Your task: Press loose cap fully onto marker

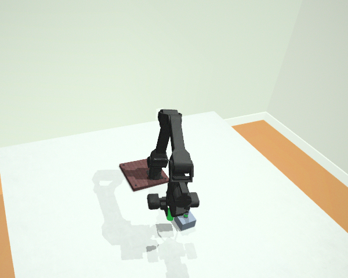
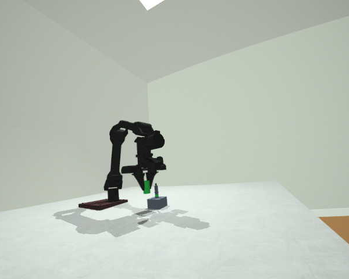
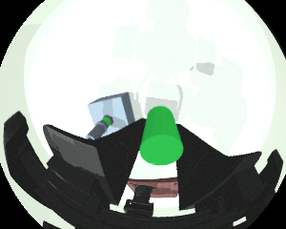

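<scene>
The green cap [image 1: 170, 215] [image 2: 146, 186] [image 3: 161, 135] is upright between the fingers and hangs above the table [image 1: 63, 209] [image 2: 198, 246]. My gripper [image 2: 146, 185] [image 3: 161, 138] is shut on the cap; in the top view its fingers are mostly hidden behind the arm. The marker [image 2: 156, 190] [image 3: 98, 129] stands upright in the holder block, its tip bare, grey with a green band low down. The blue-grey holder block [image 1: 185, 223] [image 2: 157, 203] [image 3: 125, 107] sits on the table. The cap is beside the marker, apart from it, to its left in the top and exterior views.
The arm's dark red base board [image 1: 135, 179] [image 2: 100, 206] [image 3: 167, 187] lies on the table behind the gripper. In the wrist view the left finger overlaps the near edge of the block and part of the marker. Shadows of the arm fall on the table.
</scene>
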`<state>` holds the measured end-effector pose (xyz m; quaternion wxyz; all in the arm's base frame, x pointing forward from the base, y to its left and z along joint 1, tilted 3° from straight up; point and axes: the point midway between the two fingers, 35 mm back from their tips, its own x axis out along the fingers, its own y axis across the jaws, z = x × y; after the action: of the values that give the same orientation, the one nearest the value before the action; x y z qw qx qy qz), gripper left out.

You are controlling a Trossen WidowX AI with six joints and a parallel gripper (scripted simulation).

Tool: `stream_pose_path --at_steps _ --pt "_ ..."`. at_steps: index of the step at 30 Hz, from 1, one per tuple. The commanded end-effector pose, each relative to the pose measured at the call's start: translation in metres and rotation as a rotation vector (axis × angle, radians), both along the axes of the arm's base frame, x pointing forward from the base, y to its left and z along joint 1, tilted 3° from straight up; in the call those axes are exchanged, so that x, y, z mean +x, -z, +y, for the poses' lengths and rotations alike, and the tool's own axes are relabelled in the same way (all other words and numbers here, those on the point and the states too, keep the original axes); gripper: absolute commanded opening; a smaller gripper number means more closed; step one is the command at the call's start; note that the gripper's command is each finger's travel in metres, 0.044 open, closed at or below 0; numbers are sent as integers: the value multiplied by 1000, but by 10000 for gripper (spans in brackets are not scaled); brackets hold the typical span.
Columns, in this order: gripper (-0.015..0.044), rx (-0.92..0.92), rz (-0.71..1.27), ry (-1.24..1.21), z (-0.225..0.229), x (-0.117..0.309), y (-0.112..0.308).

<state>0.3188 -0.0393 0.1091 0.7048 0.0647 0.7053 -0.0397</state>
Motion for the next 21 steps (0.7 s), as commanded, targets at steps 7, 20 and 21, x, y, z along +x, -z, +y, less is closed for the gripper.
stream_pose_path --at_steps 7,20,21 --pt "0 2 -2 3 37 -7 -25" --pt "0 7 3 2 77 -23 -51" --pt "0 7 3 2 78 -23 -51"
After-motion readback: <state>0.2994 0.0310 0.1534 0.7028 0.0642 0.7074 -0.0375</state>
